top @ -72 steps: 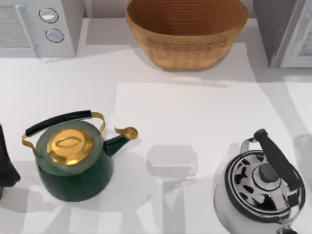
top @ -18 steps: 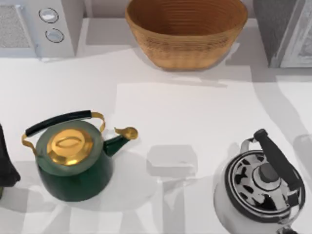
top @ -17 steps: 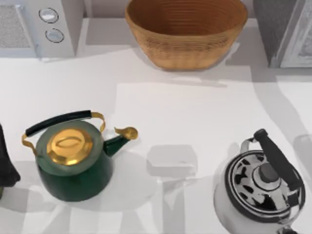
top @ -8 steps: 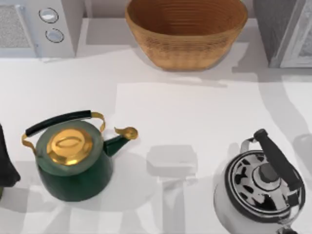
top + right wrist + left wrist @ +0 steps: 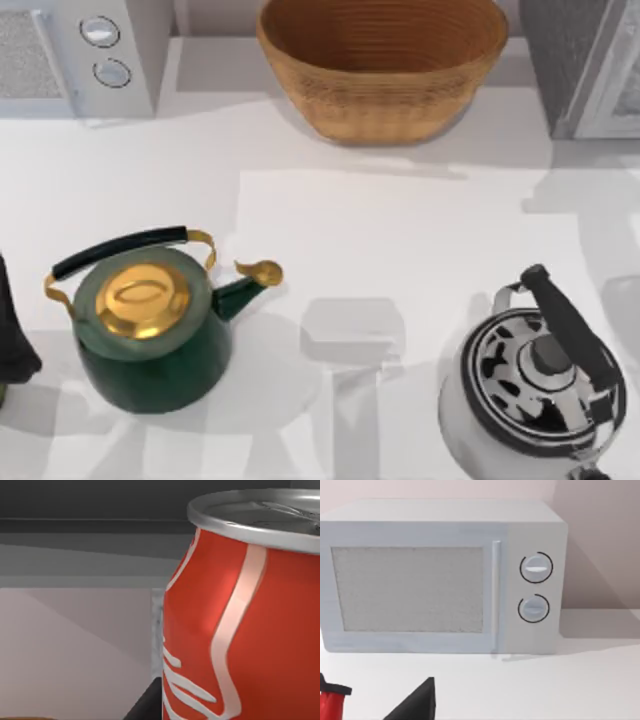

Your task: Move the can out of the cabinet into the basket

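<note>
The basket (image 5: 383, 62) is seen at the middle of the bench's (image 5: 400, 220) far edge, its far rim cut off. The cabinet (image 5: 588, 62) occupies the far right corner and is only partly in view; its interior is hidden from above. A white microwave (image 5: 85, 55) stands at the far left corner, a green kettle (image 5: 150, 325) near the left front, and a chrome kettle (image 5: 535, 385) at the right front, partly cropped. A dark part of the left arm (image 5: 12, 335) is cut off at the left edge; whether the left pincer (image 5: 417, 705) is open cannot be told. In the right wrist view the can (image 5: 245, 620) is shown very close, upright, beneath a dark grey shelf-like surface, its base cropped. Whether the right pincer has hold of it cannot be told.
</note>
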`<action>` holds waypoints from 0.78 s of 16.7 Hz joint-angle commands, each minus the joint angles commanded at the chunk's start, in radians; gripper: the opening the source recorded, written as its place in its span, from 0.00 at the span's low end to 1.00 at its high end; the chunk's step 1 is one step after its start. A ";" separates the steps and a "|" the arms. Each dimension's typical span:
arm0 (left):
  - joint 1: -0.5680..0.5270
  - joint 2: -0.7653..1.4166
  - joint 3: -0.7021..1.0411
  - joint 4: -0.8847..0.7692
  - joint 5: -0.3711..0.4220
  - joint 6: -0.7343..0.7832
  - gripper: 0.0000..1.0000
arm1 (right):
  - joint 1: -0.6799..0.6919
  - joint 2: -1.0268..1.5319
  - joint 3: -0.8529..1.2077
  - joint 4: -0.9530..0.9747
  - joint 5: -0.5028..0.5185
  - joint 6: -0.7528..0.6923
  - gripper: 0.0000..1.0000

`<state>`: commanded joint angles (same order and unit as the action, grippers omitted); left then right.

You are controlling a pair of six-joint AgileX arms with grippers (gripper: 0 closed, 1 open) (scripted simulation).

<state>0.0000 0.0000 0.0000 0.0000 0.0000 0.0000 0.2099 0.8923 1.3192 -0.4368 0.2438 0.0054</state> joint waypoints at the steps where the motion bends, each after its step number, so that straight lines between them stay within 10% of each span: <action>1: 0.000 0.000 0.000 0.000 0.000 0.000 1.00 | -0.016 -0.067 -0.094 0.032 -0.017 0.000 0.00; 13: 0.000 0.000 0.000 0.000 0.000 0.000 1.00 | -0.188 -0.801 -1.205 0.391 -0.218 -0.005 0.00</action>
<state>0.0000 0.0000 0.0000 0.0000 0.0000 0.0000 0.0221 0.0908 0.1144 -0.0463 0.0260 0.0007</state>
